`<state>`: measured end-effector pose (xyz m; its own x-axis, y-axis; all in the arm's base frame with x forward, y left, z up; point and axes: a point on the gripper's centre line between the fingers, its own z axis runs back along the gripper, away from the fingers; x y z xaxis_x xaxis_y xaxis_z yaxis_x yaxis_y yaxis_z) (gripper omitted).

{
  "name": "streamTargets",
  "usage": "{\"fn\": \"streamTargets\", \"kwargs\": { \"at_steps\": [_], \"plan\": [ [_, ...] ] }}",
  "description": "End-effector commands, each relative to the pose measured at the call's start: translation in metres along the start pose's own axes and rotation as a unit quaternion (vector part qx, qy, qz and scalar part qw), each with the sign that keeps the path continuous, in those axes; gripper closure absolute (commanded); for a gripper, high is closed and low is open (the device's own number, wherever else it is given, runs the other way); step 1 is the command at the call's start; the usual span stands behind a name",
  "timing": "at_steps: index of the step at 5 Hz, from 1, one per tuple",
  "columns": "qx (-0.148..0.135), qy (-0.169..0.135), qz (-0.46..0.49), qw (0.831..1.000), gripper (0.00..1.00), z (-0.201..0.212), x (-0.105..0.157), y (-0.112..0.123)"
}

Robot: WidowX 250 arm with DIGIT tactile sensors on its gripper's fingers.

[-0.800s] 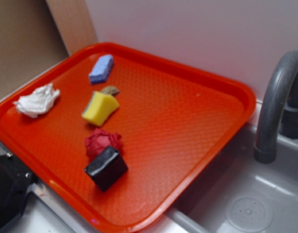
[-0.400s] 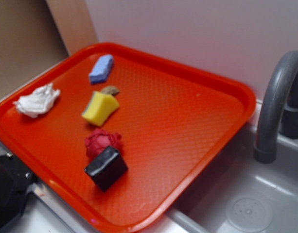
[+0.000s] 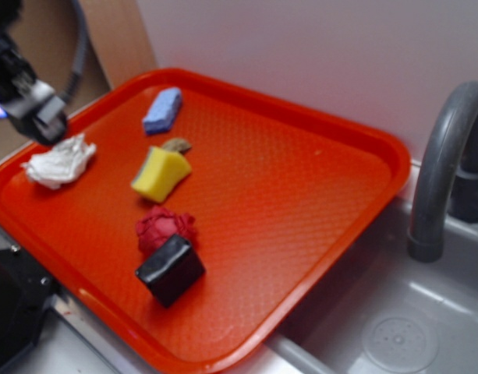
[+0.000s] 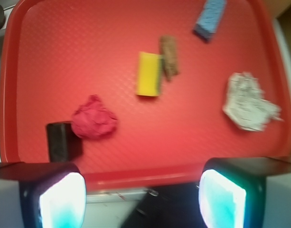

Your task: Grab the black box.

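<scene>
The black box [image 3: 171,270] is a glossy black block lying near the front edge of the red tray [image 3: 301,187], touching the wrinkly red cloth ball [image 3: 164,227]. In the wrist view the box [image 4: 62,141] stands at the lower left, next to the red ball [image 4: 94,118]. My gripper [image 3: 37,117] is at the upper left of the exterior view, above the tray's left edge near the white crumpled cloth [image 3: 61,162], far from the box. In the wrist view my gripper [image 4: 142,197] is open and empty, its pads [image 4: 62,202] wide apart.
A yellow sponge [image 3: 161,174], a small brown piece [image 3: 177,144] and a blue sponge [image 3: 162,110] lie on the tray's far left half. A grey faucet [image 3: 445,164] and sink [image 3: 394,335] are to the right. A black block [image 3: 12,304] sits at the lower left.
My gripper has come into the exterior view at the upper left, above the white cloth. The objects on the tray have not moved.
</scene>
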<state>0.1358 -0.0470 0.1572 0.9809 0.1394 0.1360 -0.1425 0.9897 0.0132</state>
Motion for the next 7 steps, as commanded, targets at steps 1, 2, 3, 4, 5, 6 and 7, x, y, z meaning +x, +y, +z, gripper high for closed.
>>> {"fn": "streamTargets", "kwargs": {
  "at_steps": [1,2,3,4,5,6,7],
  "plan": [
    [-0.019,-0.030,-0.042,0.998,0.00,-0.045,0.004,-0.051],
    [-0.056,-0.023,-0.044,0.997,0.00,-0.074,0.008,-0.066],
    [-0.064,0.009,-0.053,0.997,0.00,-0.103,-0.002,-0.080],
    [-0.059,0.035,-0.049,0.996,0.00,-0.121,-0.013,-0.088],
    [-0.048,0.029,-0.043,0.998,1.00,-0.130,-0.009,-0.085],
    [-0.042,0.002,-0.057,0.997,1.00,-0.118,0.002,-0.076],
    [-0.062,-0.032,-0.065,0.995,1.00,-0.069,0.019,-0.046]
  ]
}}
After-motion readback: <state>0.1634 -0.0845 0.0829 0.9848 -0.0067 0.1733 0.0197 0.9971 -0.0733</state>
